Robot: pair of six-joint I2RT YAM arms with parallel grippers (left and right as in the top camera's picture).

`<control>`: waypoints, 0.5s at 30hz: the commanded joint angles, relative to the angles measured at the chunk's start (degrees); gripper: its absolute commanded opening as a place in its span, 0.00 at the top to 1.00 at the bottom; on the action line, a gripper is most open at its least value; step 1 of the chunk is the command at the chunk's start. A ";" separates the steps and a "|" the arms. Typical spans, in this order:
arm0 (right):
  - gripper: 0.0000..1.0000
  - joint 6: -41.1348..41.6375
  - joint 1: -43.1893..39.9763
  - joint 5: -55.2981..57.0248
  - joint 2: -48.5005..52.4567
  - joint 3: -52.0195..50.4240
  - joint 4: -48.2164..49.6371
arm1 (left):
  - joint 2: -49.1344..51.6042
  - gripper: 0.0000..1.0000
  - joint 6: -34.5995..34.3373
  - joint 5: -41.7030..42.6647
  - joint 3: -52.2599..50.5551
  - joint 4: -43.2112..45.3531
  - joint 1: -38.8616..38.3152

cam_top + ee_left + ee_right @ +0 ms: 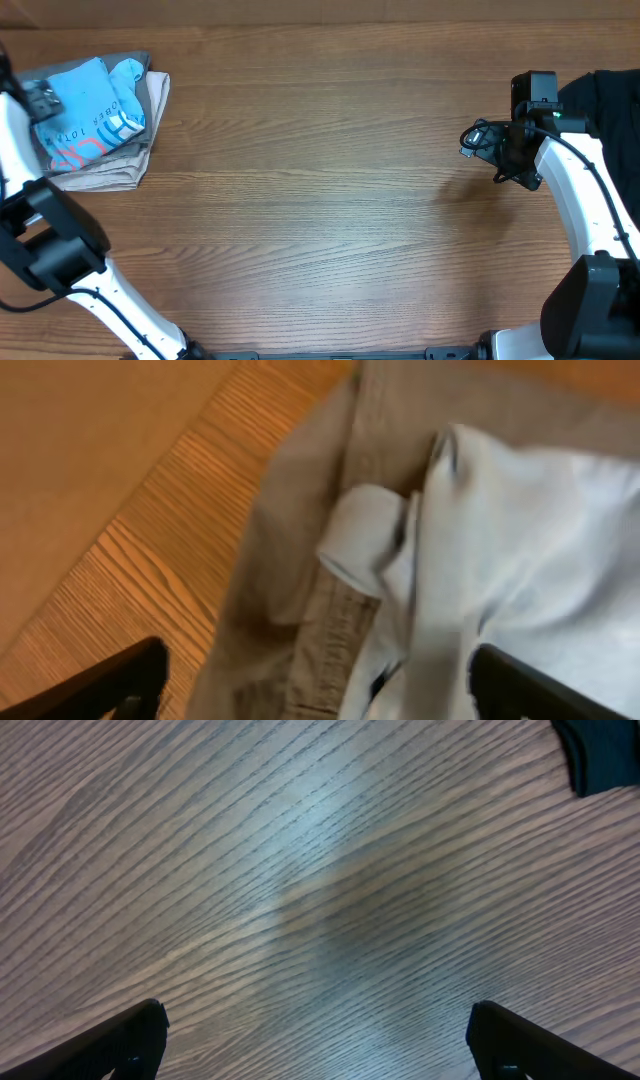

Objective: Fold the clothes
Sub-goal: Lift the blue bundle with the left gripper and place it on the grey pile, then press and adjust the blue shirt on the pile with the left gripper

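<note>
**Blue shirt folded and stacked, left gripper open over it**

Location: light blue T-shirt [95, 112] lies as a compact folded bundle in the far left corner of the tabletop [320, 200]. It rests on a folded tan garment [152, 95], whose edges show beyond it on the right and near sides. Coral and white lettering faces up.

Left gripper [315, 660]: fingers spread wide, nothing between them. It hangs just over the pile where blue cloth meets tan. I cannot tell whether a fingertip touches the fabric.

Right gripper [315, 1015]: also spread wide and empty, over bare wood well away from the pile on the opposite side.

Step in hand, as I read it: the folding looks finished and the shirt looks set on the stack. This seems to be the left gripper reaching in to grip the cloth again.

Next move calls for: closing the left gripper on the cloth at the pile. One blue sleeve roll sits loose near the fingers, and a sideways drag could catch it and open the fold.

Views compared:
- Overhead gives the whole layout: the stack's position, the lettering, both arms, and a black cloth [612, 95] at the far right edge.
- Left wrist shows what overhead cannot: the finger gap and the rolled sleeve lying on the tan seam. It is soft in focus.
- Right wrist shows only wood grain, plus a corner of the black cloth.
</note>
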 commanded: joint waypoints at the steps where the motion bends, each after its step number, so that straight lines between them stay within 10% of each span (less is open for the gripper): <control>1: 0.00 -0.11 0.09 0.76 -0.55 0.35 0.28 | -2.75 0.29 -8.35 15.23 6.12 -2.97 2.40; 4: 0.00 -0.11 0.09 0.79 -0.55 0.35 0.28 | -2.60 0.79 -8.41 27.80 5.66 -4.04 3.17; 15: 0.00 -0.11 0.09 0.76 -0.55 0.35 0.28 | 0.13 0.78 -11.17 23.54 -3.61 -0.48 3.26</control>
